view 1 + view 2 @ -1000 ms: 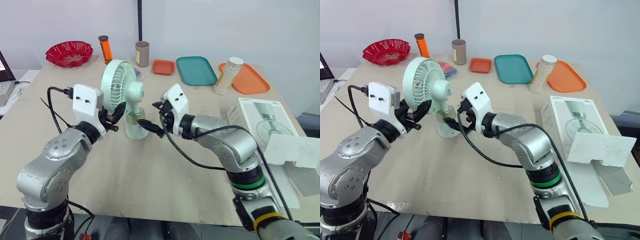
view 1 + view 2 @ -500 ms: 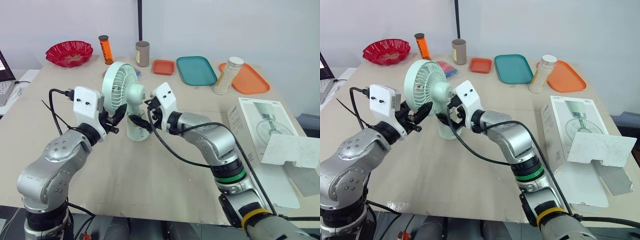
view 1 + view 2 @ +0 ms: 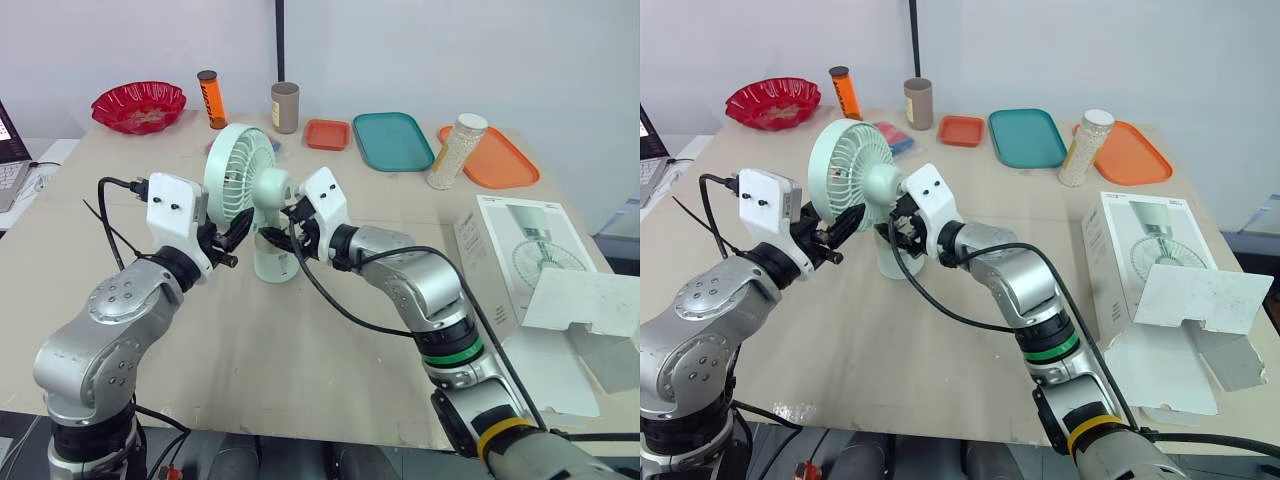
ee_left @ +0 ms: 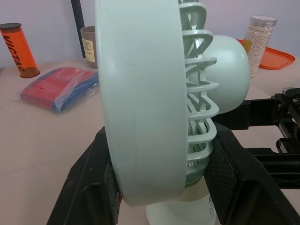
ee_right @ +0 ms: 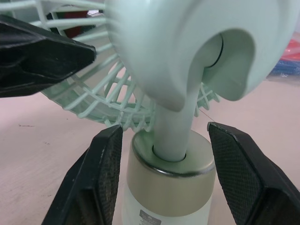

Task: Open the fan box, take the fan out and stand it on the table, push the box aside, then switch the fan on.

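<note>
While the fan [image 3: 245,185] stands upright at mid-worktop [image 3: 300,350], stem vertical and face turned left, the left gripper [image 3: 232,235] clasps its cage [image 4: 140,103]; the right gripper [image 5: 164,136] is spread around the base [image 5: 171,187], not touching it.

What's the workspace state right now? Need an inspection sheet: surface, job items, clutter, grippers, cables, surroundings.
Surface: tan table, no spills seen.
Job's things: fan upright mid-table; box open, flap out, at the table's right edge, apart from the fan.
Clutter: along the far side, red bowl, orange tube, brown cup, small orange tray, teal tray, bead jar, large orange tray; red-and-blue packet behind the fan.
Grippers: left gripper clamps the fan's head; right gripper open, straddling the fan's base.
Cables: left cable and right cable, black, loop from the wrists.
Surroundings: white wall, dark pole, laptop.
</note>
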